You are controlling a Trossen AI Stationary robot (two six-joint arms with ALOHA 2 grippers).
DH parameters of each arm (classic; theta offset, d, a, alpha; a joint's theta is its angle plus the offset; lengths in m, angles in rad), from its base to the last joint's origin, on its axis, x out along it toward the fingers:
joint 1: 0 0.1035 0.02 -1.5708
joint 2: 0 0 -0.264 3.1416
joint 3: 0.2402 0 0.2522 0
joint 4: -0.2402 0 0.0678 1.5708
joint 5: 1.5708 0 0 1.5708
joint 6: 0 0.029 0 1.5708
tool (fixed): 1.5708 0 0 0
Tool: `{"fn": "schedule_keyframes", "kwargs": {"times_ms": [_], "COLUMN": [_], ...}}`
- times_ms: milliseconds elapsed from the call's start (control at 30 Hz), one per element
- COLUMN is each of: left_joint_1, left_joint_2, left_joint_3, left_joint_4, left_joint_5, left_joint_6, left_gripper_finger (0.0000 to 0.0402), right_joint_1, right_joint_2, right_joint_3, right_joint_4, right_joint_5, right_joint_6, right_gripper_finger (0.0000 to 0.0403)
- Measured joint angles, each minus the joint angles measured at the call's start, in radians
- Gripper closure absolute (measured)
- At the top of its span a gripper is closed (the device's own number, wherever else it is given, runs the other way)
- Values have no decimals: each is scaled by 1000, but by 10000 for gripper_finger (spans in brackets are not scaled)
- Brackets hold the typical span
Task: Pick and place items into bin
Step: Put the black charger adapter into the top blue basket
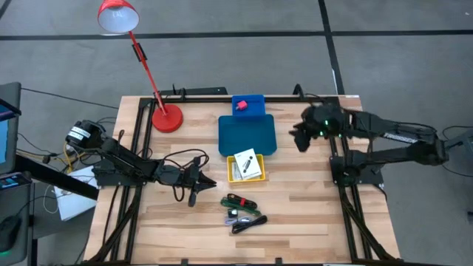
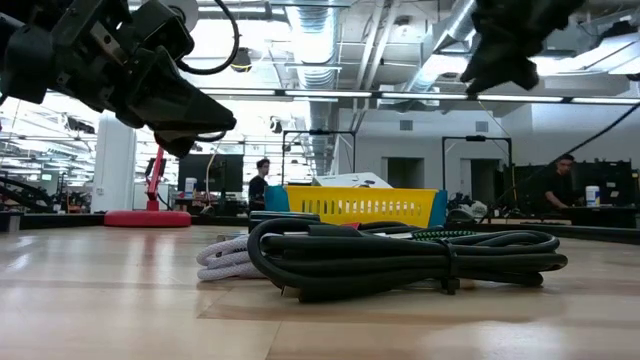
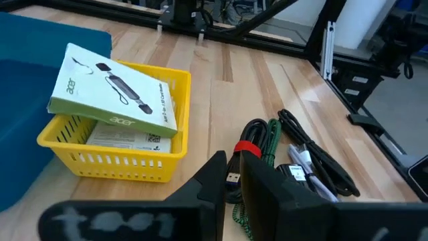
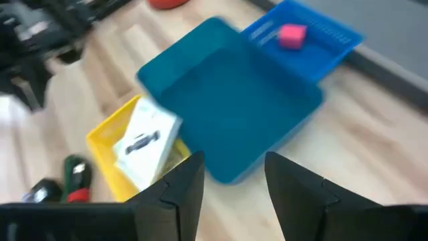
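Note:
A yellow basket point(image 1: 236, 176) holds flat white printed packages point(image 1: 248, 164); the top one point(image 3: 117, 90) lies tilted over its rim. Behind it sits a teal bin point(image 1: 247, 134), and beyond that a blue basket point(image 1: 249, 101) with a pink-red piece point(image 1: 240, 106) inside. A green-and-black cable bundle, a black cable point(image 1: 247, 220) and a small white cable point(image 2: 225, 262) lie in a heap on the table near the front. My left gripper point(image 1: 209, 181) hovers shut above the table, left of this heap. My right gripper point(image 1: 299, 140) hangs open, high beside the teal bin's right edge.
A red desk lamp point(image 1: 166, 117) stands at the table's far left. The teal bin point(image 4: 234, 100) has nothing in it. Bare wood lies to the right of the heap and along the table's near edge. People show in the room behind the table.

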Motion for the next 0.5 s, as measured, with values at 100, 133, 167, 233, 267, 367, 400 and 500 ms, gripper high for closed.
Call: {"fn": "schedule_keyframes", "kwargs": {"times_ms": [100,133,167,233,267,367,400,500], "left_joint_1": [0,0,0,0,0,0,0,0], "left_joint_2": [0,0,0,0,0,0,0,0], "left_joint_3": [0,0,0,0,0,0,0,0], "left_joint_4": [0,0,0,0,0,1,1,1], "left_joint_5": [0,0,0,0,0,0,-5,-46], "left_joint_6": [-2,3,12,32,43,65,67,67], "left_gripper_finger": [370,370,370,370,370,370,370,370], "right_joint_1": [81,109,138,200,230,320,347,425], "right_joint_2": [-49,-61,-72,-86,-91,-89,-85,-62], "right_joint_3": [-111,-146,-184,-255,-290,-381,-406,-466], "right_joint_4": [111,153,203,304,356,502,542,661], "right_joint_5": [4,6,11,32,40,69,78,90], "right_joint_6": [51,67,84,110,118,135,136,137], "right_gripper_finger": [252,253,254,255,255,253,252,252]}}
